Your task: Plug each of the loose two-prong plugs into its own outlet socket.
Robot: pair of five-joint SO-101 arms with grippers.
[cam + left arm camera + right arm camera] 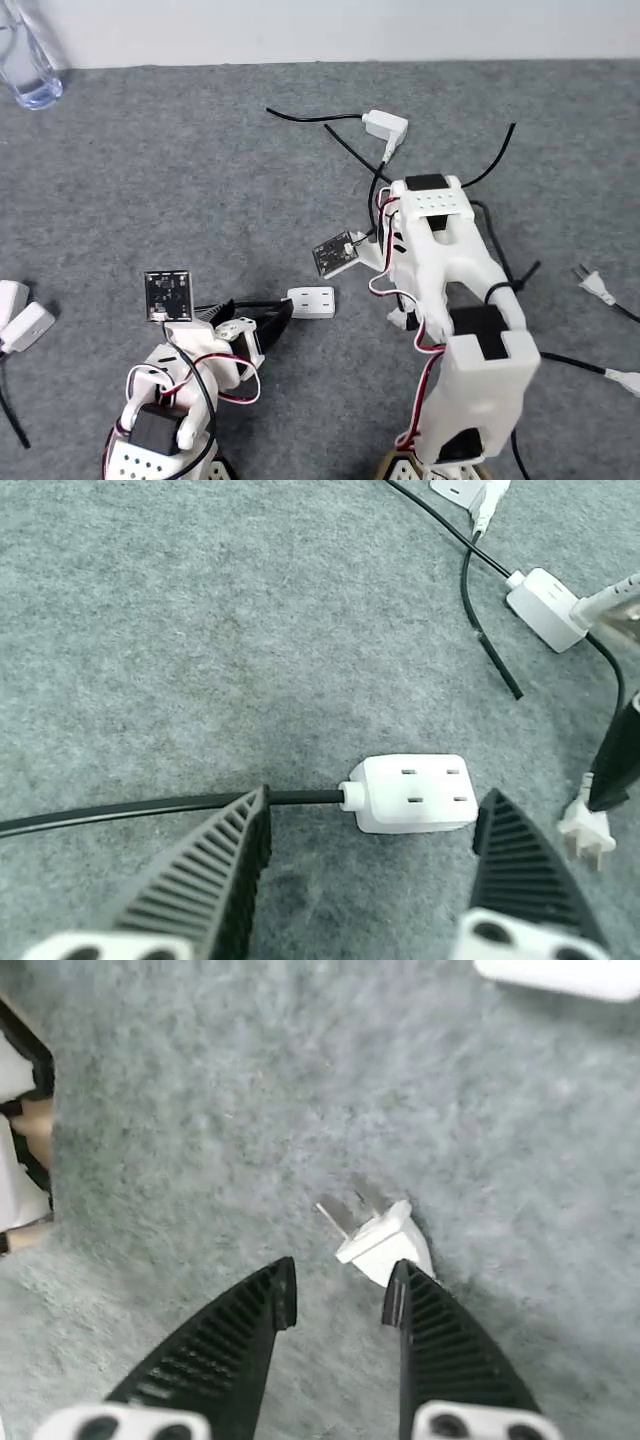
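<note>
A white outlet socket (410,792) with a black cord lies flat on the grey carpet, just beyond the tips of my open left gripper (377,798) and in line with the gap between them. In the high view this socket (311,301) sits just right of the left gripper (283,318). A loose white two-prong plug (380,1240) lies on the carpet at the tips of my open right gripper (342,1268), close to one finger, with its prongs pointing away. In the left wrist view the same plug (585,830) lies right of the socket.
Another white socket (385,125) with a black cord lies at the back centre. Two more plugs (595,283) (620,380) lie at the right edge. White blocks (20,320) sit at the left edge, and a clear glass (30,70) stands at the far left corner.
</note>
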